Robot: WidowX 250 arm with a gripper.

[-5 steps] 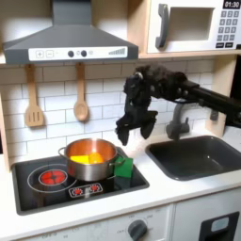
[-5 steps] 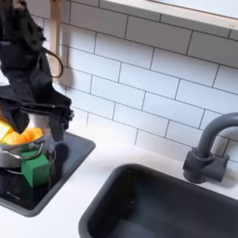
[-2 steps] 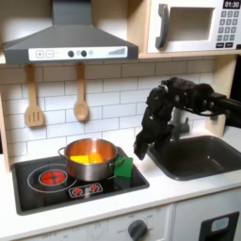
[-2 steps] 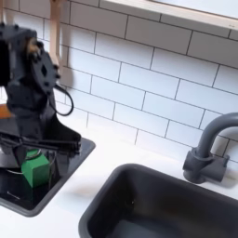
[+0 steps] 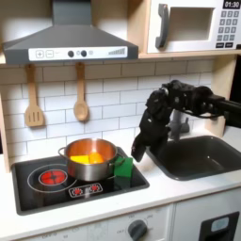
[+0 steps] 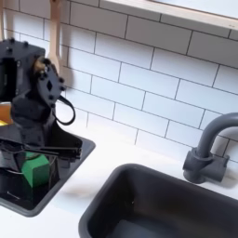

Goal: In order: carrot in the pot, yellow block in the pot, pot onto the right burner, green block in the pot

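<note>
White-tiled toy kitchen with one pale countertop (image 5: 179,193), one grey range hood (image 5: 68,40), one microwave (image 5: 193,25) and one dark sink basin (image 5: 196,156) with one dark faucet (image 6: 206,149).
One black hob (image 5: 80,181) with two burners; the red ring (image 5: 51,176) on the first exterior view's left is bare.
One black robot arm (image 5: 193,99), reaching in from the first exterior view's right, angled down towards the hob's right edge.
One round shiny steel pot (image 5: 90,157), upright on the hob's other burner, yellow and orange contents inside, individual pieces not separable, their long axes not readable.
Two wooden utensils (image 5: 34,99), hanging upright on the wall.
One black gripper (image 5: 139,151), pointing down just beside the green block; wide open.
One small bright green cube (image 5: 122,168), on the hob, touching or just beside the pot's wall, outside it.
</note>
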